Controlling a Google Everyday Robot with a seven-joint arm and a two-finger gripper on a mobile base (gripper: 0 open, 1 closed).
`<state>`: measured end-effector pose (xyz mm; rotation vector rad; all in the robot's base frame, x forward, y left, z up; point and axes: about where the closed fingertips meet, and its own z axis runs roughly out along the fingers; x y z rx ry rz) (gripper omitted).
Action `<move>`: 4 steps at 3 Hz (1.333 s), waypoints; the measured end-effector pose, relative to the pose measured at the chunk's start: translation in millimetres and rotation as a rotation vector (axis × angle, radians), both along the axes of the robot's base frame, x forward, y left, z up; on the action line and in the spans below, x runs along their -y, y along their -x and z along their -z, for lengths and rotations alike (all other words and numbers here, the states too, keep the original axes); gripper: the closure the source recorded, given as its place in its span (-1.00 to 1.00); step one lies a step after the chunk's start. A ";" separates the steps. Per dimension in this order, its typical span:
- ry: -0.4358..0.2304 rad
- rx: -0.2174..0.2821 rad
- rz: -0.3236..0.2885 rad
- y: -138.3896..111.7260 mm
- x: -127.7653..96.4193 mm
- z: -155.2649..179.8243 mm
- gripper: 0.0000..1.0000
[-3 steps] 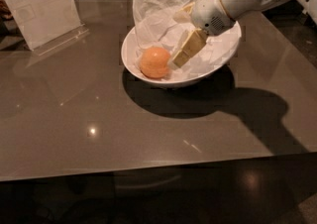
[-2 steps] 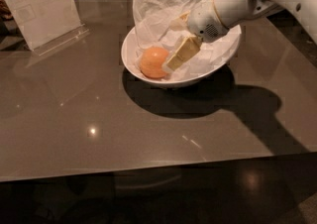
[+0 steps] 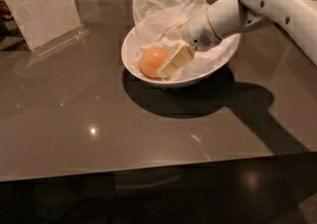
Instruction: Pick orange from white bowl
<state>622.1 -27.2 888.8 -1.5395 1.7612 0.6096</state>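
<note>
1. Camera view, layout: the white bowl (image 3: 126,55) sits on the dark tabletop (image 3: 99,134), above the middle of the picture. It is lined with crumpled paper (image 3: 158,10) that stands up past the rim at 12 o'clock. A clear sign stand (image 3: 42,12) is well apart from the bowl, at its 10 o'clock.
2. The task's thing: the orange (image 3: 151,60) lies inside the bowl on the paper, close to the wall at the bowl's 9 o'clock.
3. The arm (image 3: 277,5) comes in from 2 o'clock, and its jaws hang low inside the bowl, just to the 3 o'clock side of the fruit.
4. State of the jaws: they stand apart and hold nothing. The near finger (image 3: 176,59) lies against, or just beside, the orange's 3 o'clock flank. The other shows only as a pale tip near the paper at 12 o'clock.
5. Step in hand, as I judge it: getting the fruit between the jaws. It now looks to sit off the near finger's tip rather than in the gap.
6. To do it well:
   - Shift the jaws toward 9 o'clock until they straddle the orange's widest part, and only then close.
   - Keep the tips low enough to pass the fruit's middle, but clear of the bowl wall.
7. Risks:
   - A smooth round fruit can roll away from a one-sided push.
   - Loose paper may get pinched in with it.
</note>
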 end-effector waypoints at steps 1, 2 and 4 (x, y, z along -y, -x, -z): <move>-0.007 -0.020 0.000 -4.1 -5.0 9.2 -0.66; -0.009 -0.042 -0.005 -8.0 -9.8 18.1 -0.60; -0.013 -0.085 -0.012 -12.4 -15.8 35.3 -0.54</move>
